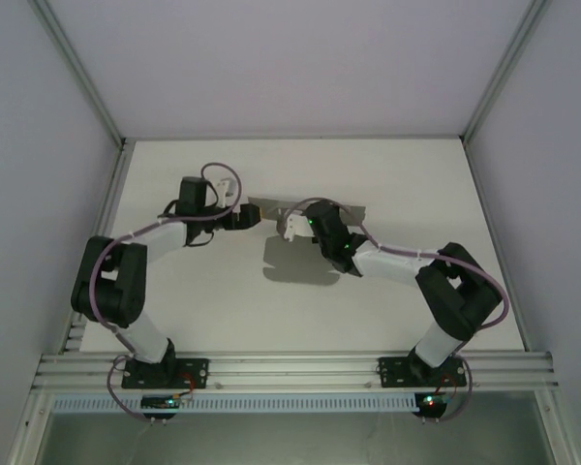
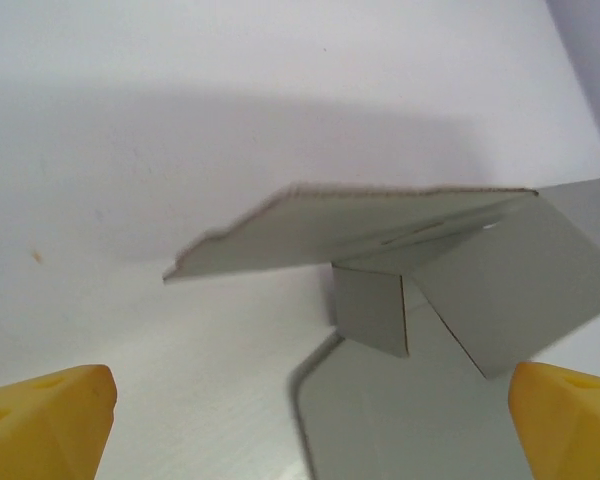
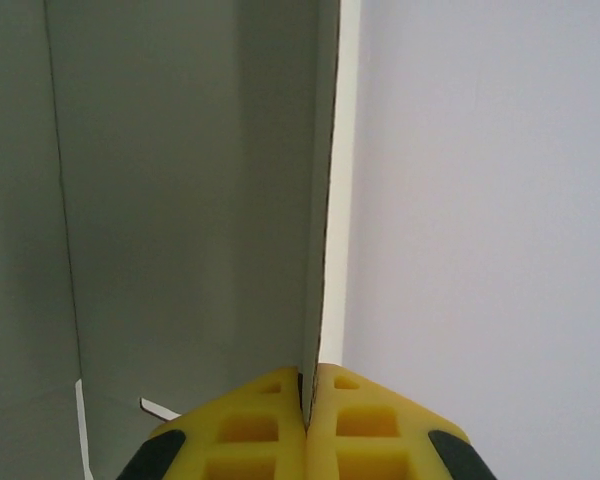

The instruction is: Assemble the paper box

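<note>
The right gripper (image 3: 308,405) clamps the paper box (image 3: 180,200) by its thin edge and the left gripper (image 2: 310,425) stands apart; a hard pull could crease it.

- Paper box (image 2: 400,230): thin grey cardboard, matt and smooth on its faces. The cut edges are rougher and show a brownish fibre, and the fold lines are crisply scored.
- Left end effector (image 2: 310,425): yellow fingers (image 2: 50,420), matt, with a slightly soft, moulded look.
- Right end effector (image 3: 308,420): yellow matt pads with square moulded recesses. Black plastic flanks them at 5 and 7 o'clock.
- Desk (image 2: 180,100): white, matt and smooth, with a faint fine grain.
- Rail (image 1: 290,368) at 6 o'clock in the overhead view: pale metal, grooved, with a dull sheen.
- Left arm (image 1: 111,281) and right arm (image 1: 455,291): black and white plastic shells with a low gloss.
- Cable (image 1: 155,231): smooth mauve sheath.
</note>
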`<state>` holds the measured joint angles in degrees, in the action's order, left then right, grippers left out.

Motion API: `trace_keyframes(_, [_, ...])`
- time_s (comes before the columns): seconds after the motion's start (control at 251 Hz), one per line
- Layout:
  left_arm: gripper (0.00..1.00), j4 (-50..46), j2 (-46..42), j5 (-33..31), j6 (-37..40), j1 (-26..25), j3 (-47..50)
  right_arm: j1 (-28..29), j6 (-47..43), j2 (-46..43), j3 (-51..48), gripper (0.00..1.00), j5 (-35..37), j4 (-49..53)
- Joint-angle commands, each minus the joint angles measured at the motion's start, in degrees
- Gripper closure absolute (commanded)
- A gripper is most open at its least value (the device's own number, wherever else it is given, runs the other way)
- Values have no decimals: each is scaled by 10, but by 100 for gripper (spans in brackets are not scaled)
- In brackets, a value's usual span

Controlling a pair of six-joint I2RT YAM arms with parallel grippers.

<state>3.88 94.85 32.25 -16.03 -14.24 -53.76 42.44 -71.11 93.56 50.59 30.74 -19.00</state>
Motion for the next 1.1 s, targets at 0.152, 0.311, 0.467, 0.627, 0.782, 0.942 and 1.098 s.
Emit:
trace_keyframes(0.152, [0,-178,43,-10,284,-3,-151,-15,-38,4,10,100,-45,-5])
trace_keyframes(0.311, [0,-253,78,24,364,-4,-204,-20,-11,2,31,100,-65,48])
trace_keyframes(0.467, [4,-273,124,48,368,-6,-248,-21,-7,10,41,100,-71,58])
trace_keyframes(0.627, [20,-289,149,94,377,-12,-271,-27,1,21,55,100,-64,67])
trace_keyframes(0.782, [57,-289,160,60,364,-24,-273,-30,10,21,57,100,-67,62])
trace_keyframes(0.942, [73,-240,159,35,334,-33,-253,-30,25,16,52,100,-77,56])
trace_keyframes(1.098, [79,-217,158,49,321,-40,-247,-27,29,16,44,100,-74,56])
